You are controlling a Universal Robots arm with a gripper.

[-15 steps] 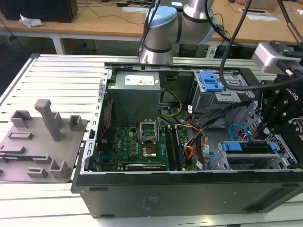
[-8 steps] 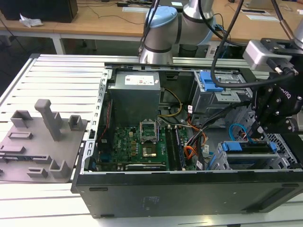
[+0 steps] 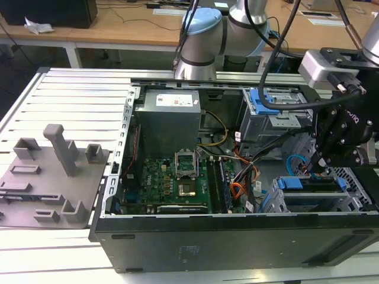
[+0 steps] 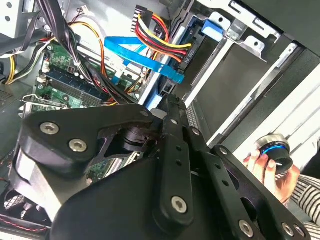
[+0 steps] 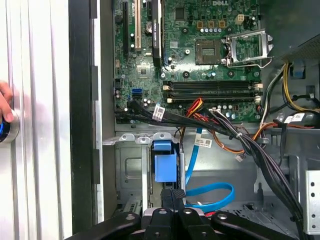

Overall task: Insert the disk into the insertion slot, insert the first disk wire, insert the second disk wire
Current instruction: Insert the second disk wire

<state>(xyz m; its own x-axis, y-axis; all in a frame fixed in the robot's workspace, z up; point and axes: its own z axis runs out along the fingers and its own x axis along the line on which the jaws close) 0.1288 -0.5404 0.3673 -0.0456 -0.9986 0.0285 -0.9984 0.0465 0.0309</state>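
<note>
Exterior view: gripper [image 3: 320, 164] over disk [image 3: 314, 184]

Your gripper [image 3: 323, 165] stands over the insertion slot [image 3: 308, 198], at the case's corner on the exterior view's right. The second disk wire [image 5: 210, 195] loops just beside it; black cable bundles [image 5: 210, 122] cross between slot and motherboard [image 3: 169, 177], which lies open to the left.
</note>
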